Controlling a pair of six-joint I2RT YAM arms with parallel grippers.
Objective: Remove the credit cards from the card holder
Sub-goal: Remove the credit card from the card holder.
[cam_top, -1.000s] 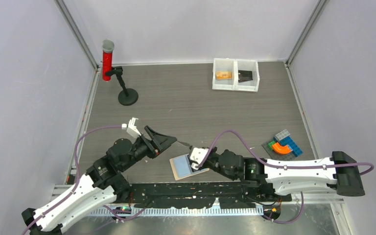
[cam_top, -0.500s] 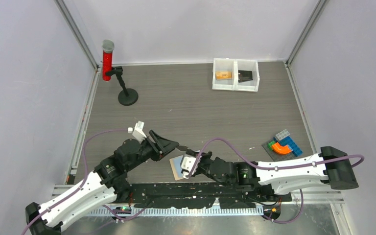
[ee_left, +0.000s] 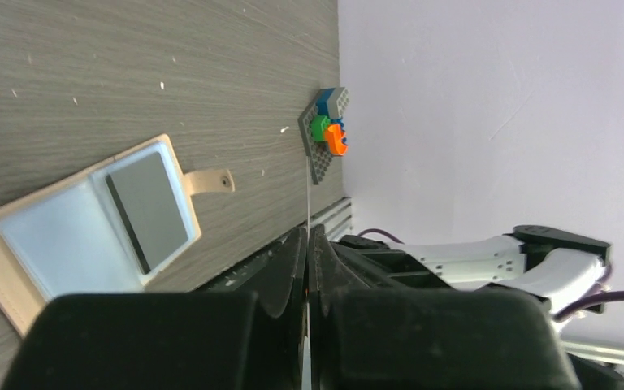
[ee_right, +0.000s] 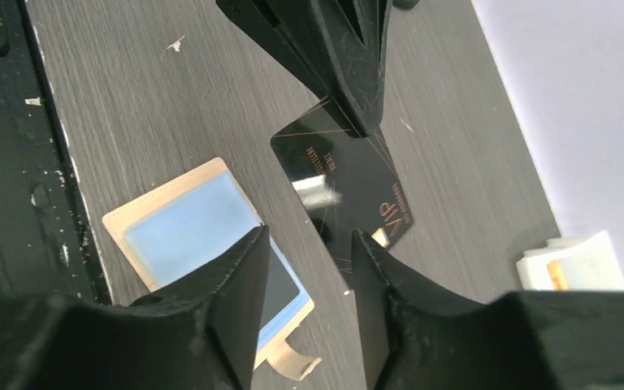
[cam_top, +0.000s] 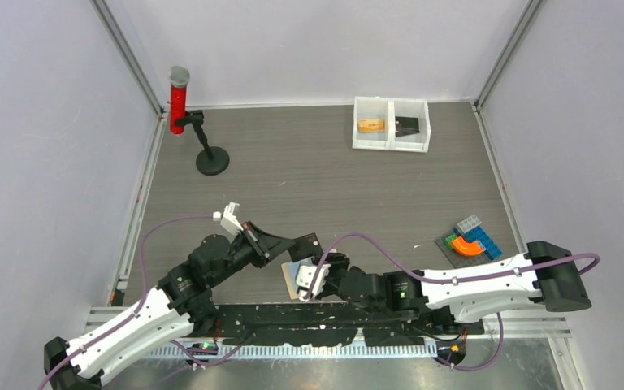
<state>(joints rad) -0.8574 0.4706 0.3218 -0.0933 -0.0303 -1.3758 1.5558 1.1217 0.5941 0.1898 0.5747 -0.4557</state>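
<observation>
The tan card holder (cam_top: 292, 280) lies open on the table near the front edge, blue-grey pockets up (ee_right: 187, 231) (ee_left: 57, 244). One dark credit card (ee_left: 148, 207) sits in its right pocket. My left gripper (cam_top: 302, 242) is shut on a second, black credit card (ee_right: 349, 175), held by one corner well above the table; in the left wrist view it shows only as a thin edge (ee_left: 307, 183) between the closed jaws. My right gripper (ee_right: 309, 244) stands open over the holder's tab side, its fingers apart with nothing between them.
A white two-compartment bin (cam_top: 390, 143) stands at the back with an orange-tan block (cam_top: 370, 125) and a dark item (cam_top: 407, 126). A red cylinder (cam_top: 179, 101) on a black stand (cam_top: 211, 160) is at back left. A brick plate (cam_top: 471, 240) lies at right.
My left gripper has closed on the black card. My right gripper has opened and let go, and the right arm has moved a little over the holder.
</observation>
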